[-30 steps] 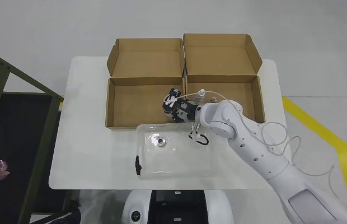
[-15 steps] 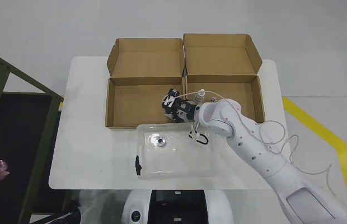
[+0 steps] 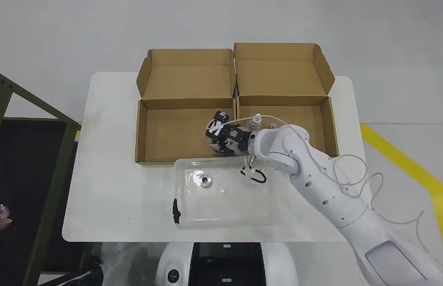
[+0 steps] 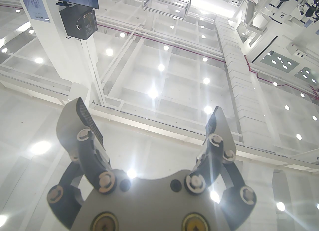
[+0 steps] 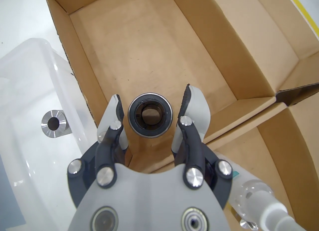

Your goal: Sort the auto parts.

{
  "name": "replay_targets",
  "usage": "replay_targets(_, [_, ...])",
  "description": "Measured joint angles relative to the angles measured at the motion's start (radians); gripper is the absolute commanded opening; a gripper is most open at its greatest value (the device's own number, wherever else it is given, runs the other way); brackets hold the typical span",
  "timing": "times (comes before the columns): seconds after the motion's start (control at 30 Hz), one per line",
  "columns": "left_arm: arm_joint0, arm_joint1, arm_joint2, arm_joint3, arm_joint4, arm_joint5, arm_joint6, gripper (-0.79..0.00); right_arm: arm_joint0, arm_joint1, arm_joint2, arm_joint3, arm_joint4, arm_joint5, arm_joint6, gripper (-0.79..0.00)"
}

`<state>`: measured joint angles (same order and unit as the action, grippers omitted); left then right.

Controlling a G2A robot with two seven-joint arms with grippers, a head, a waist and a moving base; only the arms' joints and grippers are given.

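White table [image 3: 114,179] bears a box [image 5: 139,50]. Over it the right gripper [image 5: 152,92] is spread. The bearing [image 5: 150,115] sits squarely between its fingers, touching neither, bore toward the wrist, probably resting on the box floor. The left gripper [image 4: 147,104], also spread, faces the ceiling.

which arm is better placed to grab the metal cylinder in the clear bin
Right. The right gripper hangs open over the box beside the clear bin, near the metal cylinder; the left gripper points up at the ceiling.
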<state>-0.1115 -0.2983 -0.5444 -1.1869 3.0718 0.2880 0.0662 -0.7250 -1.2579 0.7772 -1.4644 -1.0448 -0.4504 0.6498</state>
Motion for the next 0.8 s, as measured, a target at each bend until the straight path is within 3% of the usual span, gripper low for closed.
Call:
replay_targets(0.43, [0.0, 0.0, 0.0, 0.0, 0.0, 0.0, 0.0, 0.0, -0.127, 0.035, 0.086, -0.284, -0.063, -0.069, -0.015, -0.28])
replay_targets(0.8, [0.0, 0.0, 0.0, 0.0, 0.0, 0.0, 0.0, 0.0, -0.274, 0.058, 0.065, -0.457, -0.174, -0.162, -0.032, -0.289])
